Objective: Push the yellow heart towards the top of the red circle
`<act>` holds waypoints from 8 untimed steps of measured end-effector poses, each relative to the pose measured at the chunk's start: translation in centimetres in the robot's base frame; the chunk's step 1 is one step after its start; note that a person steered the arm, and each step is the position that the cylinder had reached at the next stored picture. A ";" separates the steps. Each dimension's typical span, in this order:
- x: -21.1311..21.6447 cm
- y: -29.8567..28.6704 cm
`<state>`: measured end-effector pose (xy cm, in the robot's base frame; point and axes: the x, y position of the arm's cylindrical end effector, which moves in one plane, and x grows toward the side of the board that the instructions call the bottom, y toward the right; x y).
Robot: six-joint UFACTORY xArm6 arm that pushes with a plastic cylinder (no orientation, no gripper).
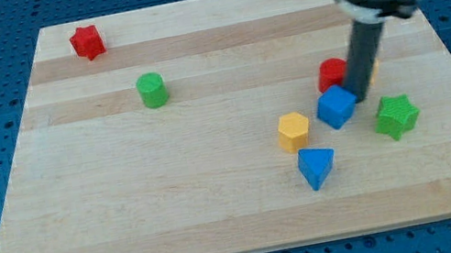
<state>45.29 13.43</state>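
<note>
The red circle [331,72] stands right of the board's middle, partly hidden by my dark rod. My tip [360,99] rests just right of the red circle and touches the upper right side of a blue cube [336,108]. Only a yellow sliver [374,69] shows at the rod's right edge. It may be the yellow heart, but its shape cannot be made out. A yellow hexagon [294,131] lies to the left of the blue cube.
A blue triangle [316,167] lies below the yellow hexagon. A green star [397,116] sits right of my tip. A green cylinder [152,90] and a red star [87,42] stand toward the view's top left on the wooden board [130,218].
</note>
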 end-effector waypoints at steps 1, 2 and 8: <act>-1.3 -4.8; -1.8 -6.7; -4.8 4.1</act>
<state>40.54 17.50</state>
